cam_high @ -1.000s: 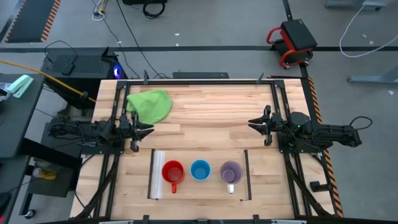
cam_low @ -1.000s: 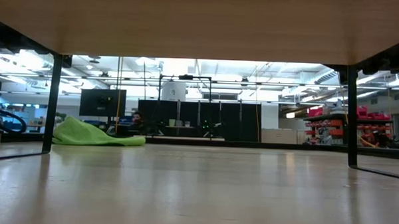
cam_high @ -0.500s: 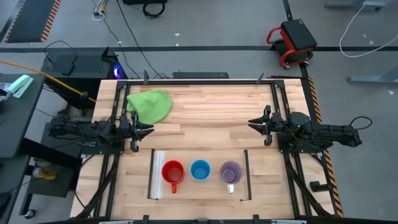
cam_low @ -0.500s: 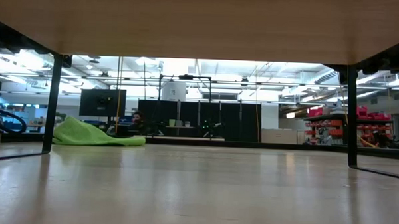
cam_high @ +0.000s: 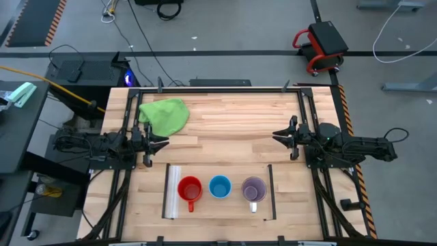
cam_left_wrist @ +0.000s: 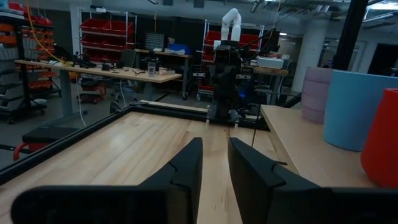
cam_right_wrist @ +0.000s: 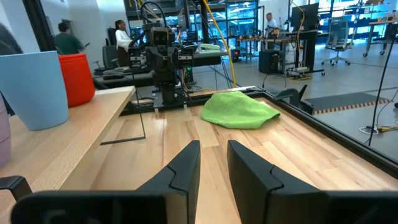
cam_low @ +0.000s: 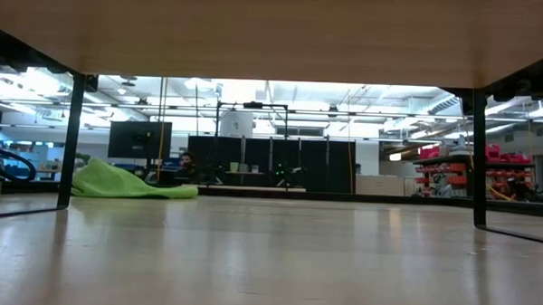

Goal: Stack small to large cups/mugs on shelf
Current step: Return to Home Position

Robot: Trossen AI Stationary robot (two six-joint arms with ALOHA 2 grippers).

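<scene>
Three cups stand side by side on their bases on the raised light-wood shelf (cam_high: 218, 208): a red mug (cam_high: 189, 188), a light-blue cup (cam_high: 219, 186) and a lilac mug (cam_high: 253, 188). The two mugs' handles point to the near edge. My left gripper (cam_high: 164, 142) hovers low at the table's left side, narrowly open and pointing right. My right gripper (cam_high: 276, 135) mirrors it at the right side, narrowly open. The left wrist view shows its gripper (cam_left_wrist: 215, 142) beside the red mug (cam_left_wrist: 382, 140). The right wrist view shows its gripper (cam_right_wrist: 213, 144) beside the lilac mug (cam_right_wrist: 34, 87).
A crumpled green cloth (cam_high: 165, 115) lies at the far left of the table, near the left arm. The shelf has a silvery rail (cam_high: 172, 191) on its left end and a dark rail (cam_high: 270, 193) on its right. The low view sees the shelf's underside (cam_low: 276, 30).
</scene>
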